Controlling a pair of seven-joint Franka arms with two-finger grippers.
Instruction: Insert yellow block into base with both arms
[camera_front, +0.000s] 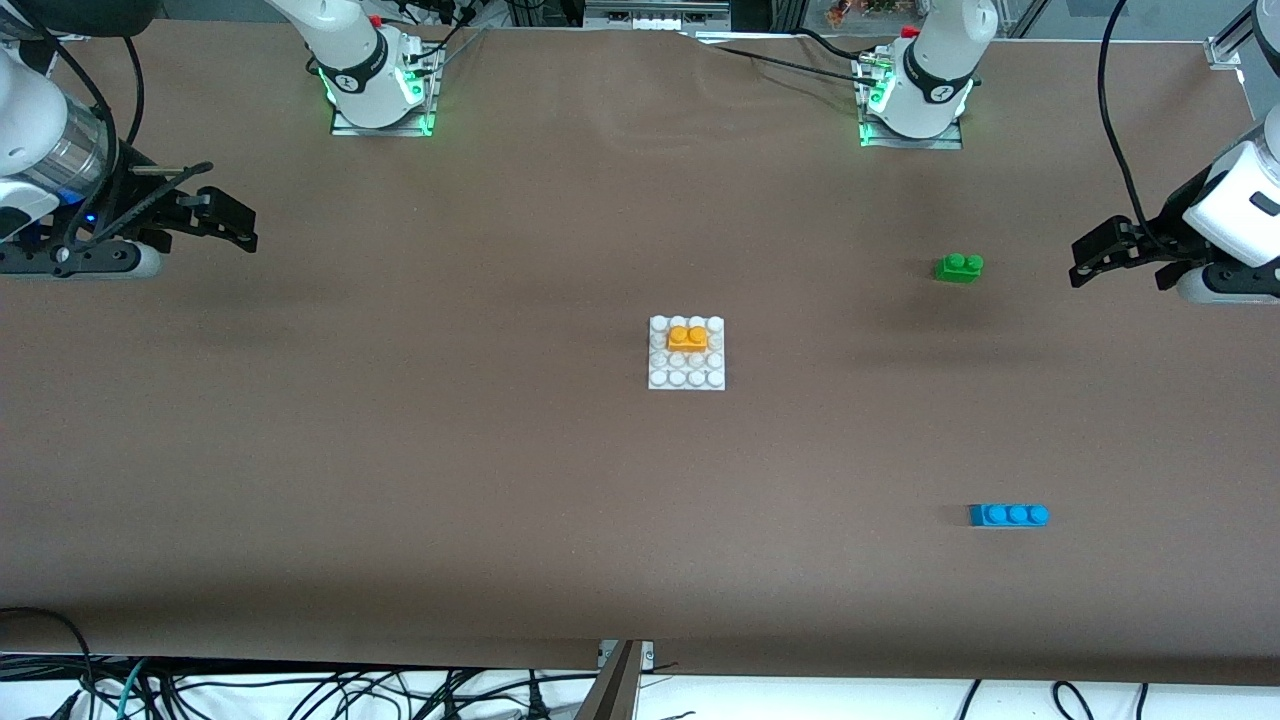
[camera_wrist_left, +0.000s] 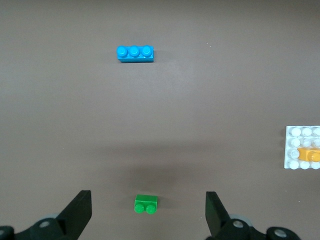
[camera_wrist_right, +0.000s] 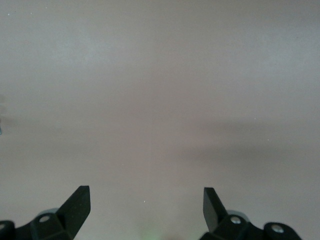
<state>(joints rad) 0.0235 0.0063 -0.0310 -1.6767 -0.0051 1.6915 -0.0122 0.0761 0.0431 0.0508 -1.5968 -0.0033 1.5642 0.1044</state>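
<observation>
The brown counter (camera_front: 400, 450) carries everything. The left hand (camera_front: 1090, 258) hangs above the counter's left-arm end, fingers spread wide and empty; the right hand (camera_front: 235, 222) waits likewise over the right-arm end, wide and empty. The base (camera_front: 686, 375) lies mid-counter, and the yellow block (camera_front: 688, 337) sits pressed onto its studs. The blue brick (camera_front: 1008, 515) lies nearer the front camera than the green brick (camera_front: 959, 267).

White jointed arms (camera_front: 350, 50) with black bands, green-lit bases (camera_front: 380, 122), black cables, black two-finger grippers (camera_front: 235, 225).
</observation>
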